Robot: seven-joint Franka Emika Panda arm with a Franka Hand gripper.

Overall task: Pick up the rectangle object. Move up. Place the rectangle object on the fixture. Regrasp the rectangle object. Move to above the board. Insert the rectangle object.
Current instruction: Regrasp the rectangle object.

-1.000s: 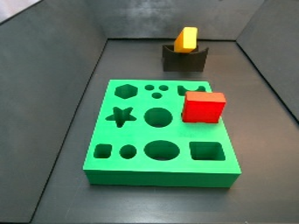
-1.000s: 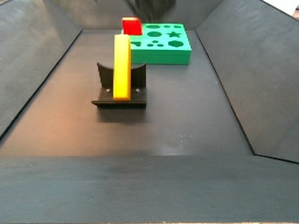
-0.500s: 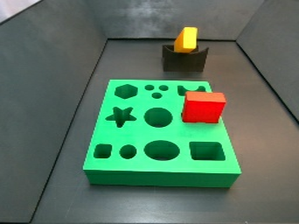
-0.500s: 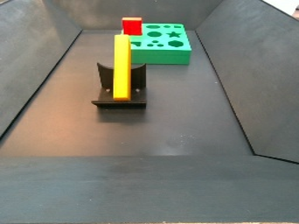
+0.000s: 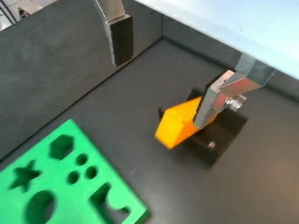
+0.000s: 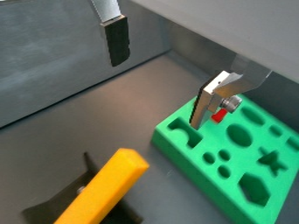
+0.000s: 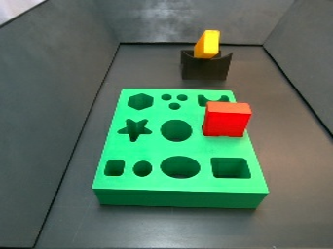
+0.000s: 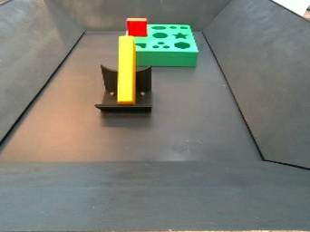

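- Rectangle object (image 8: 126, 65) standing upright in the fixture (image 8: 123, 93), well apart from the board (image 7: 180, 146) and its red cube (image 7: 227, 119).
- Looks rigid, smooth, probably light; could slip under a loose pinch.
- Best taken across the flat long faces, near the free upper end (image 6: 121, 166).
- Gripper (image 5: 176, 66) spread wide and empty, above the block; fingers (image 6: 114, 41) clear of it.
- Absent from both side views, so height unclear.
- Lower end visible at the fixture's base.

Even, soft overhead light, moderately bright; no harsh glare. Faint shadows under the board (image 7: 182, 146) and fixture (image 8: 123, 95). Side views are sharp. Wrist views look softer, with the open claw (image 5: 176, 61) fingers close and slightly blurred.
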